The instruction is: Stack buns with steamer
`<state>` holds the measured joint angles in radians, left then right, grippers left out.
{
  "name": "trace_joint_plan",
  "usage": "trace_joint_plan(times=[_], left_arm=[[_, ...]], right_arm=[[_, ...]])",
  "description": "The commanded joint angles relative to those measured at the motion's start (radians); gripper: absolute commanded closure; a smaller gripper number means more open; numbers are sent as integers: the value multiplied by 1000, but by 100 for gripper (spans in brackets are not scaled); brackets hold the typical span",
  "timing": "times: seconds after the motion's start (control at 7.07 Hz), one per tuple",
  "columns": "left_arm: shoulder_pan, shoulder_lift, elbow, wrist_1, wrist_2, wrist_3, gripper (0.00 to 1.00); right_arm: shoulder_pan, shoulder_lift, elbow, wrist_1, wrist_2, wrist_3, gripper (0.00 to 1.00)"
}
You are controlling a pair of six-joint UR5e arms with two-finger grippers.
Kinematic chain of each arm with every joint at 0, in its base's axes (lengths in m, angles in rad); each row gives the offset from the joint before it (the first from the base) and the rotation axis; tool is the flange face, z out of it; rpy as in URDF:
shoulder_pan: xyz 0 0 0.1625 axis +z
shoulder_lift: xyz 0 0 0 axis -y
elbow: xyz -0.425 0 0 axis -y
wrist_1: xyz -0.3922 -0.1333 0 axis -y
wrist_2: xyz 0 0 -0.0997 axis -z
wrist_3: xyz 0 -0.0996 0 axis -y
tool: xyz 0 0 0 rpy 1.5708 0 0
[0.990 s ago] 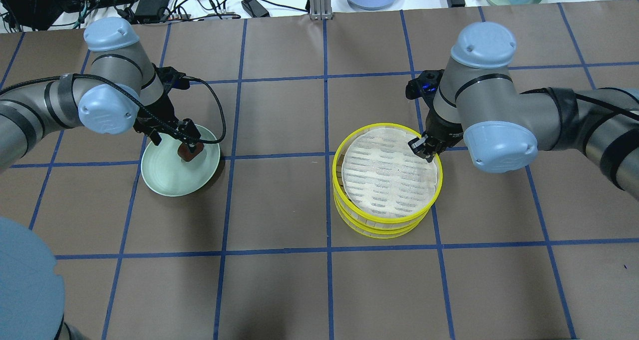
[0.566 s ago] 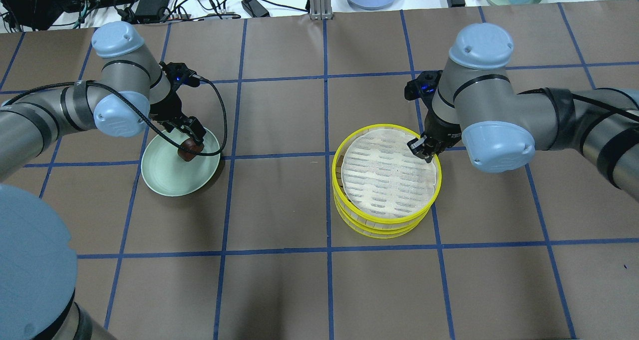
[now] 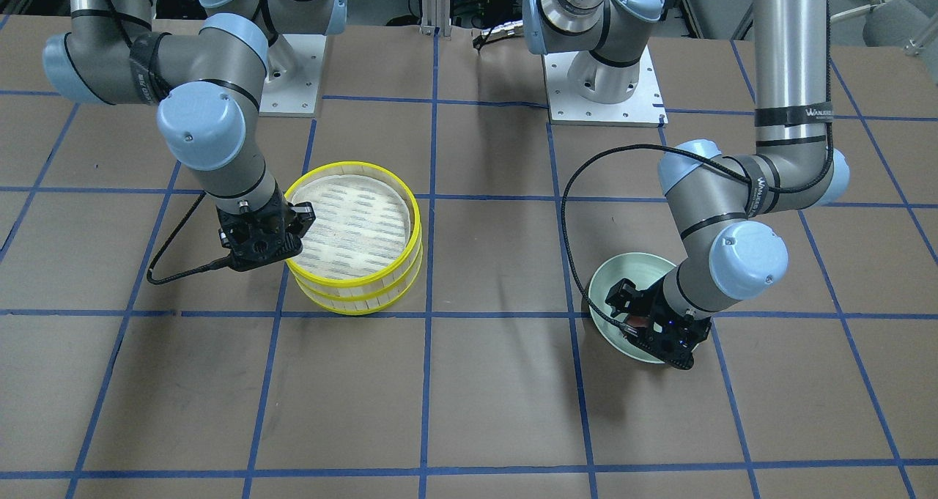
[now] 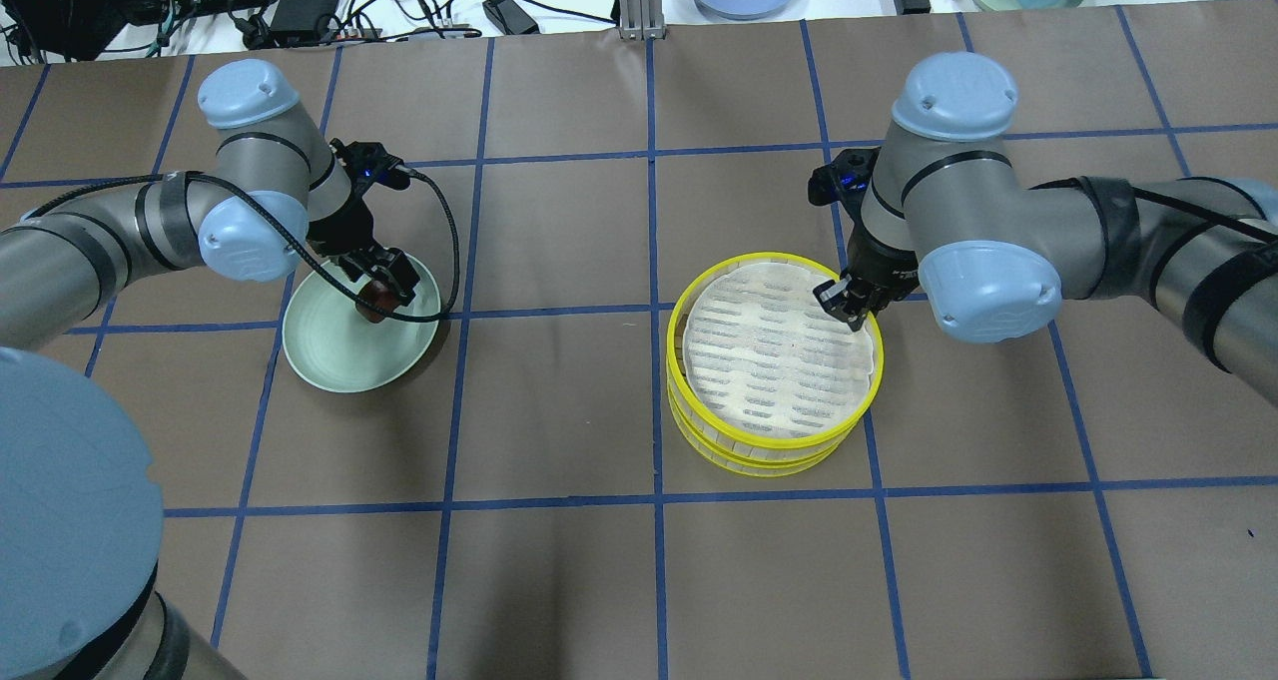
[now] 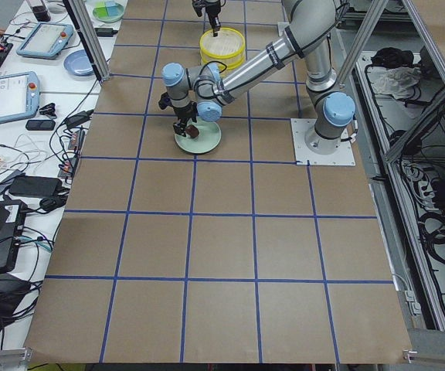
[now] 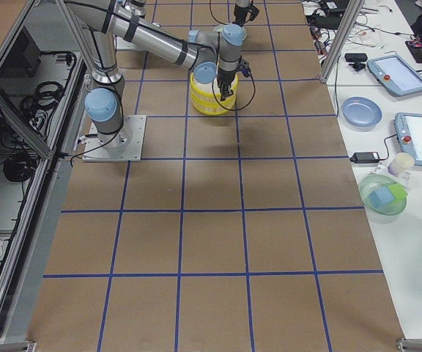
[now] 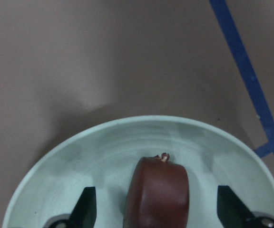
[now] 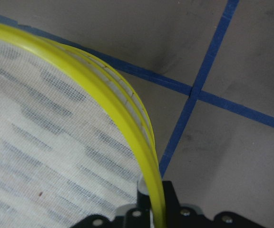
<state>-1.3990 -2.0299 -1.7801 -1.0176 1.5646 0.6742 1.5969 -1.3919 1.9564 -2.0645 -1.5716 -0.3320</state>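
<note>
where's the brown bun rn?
Overhead view, left half: the brown bun sits on the pale green plate, between the open fingers of the left gripper, well left of the steamer.

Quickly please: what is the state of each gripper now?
Left gripper: open, fingers on both sides of the brown bun, not touching it.
Right gripper: closed on the rim of the top tray.

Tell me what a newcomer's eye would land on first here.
The two yellow-rimmed steamer trays, stacked right of centre in the overhead view, stand out first. The right gripper is clamped on the far rim of the upper one. Next comes the pale green plate on the left, where the open left gripper straddles the dark reddish-brown bun.
</note>
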Motion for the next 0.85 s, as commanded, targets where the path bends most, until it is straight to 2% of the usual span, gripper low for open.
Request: trace_joint_plan(times=[0.0,0.14,0.28,0.42,0.57,0.71], left_arm=[[2,-3,1,-6,8,-5,85],[0,-1,7,-3,17,-40,100],[0,-1,14,-3,23,-76,100],[-2,20,16,8,23,-140,100],[-17,48,31,-1,25,-257,100],[-37,84,80,-53,20,-354,100]], right_arm=[[0,4,-2,10,1,17,0],[0,1,-17,26,5,49,0],[0,-21,-80,50,7,54,0],[0,-48,-170,167,21,85,0],[2,-94,-282,263,36,197,0],[2,-129,-386,426,45,270,0]])
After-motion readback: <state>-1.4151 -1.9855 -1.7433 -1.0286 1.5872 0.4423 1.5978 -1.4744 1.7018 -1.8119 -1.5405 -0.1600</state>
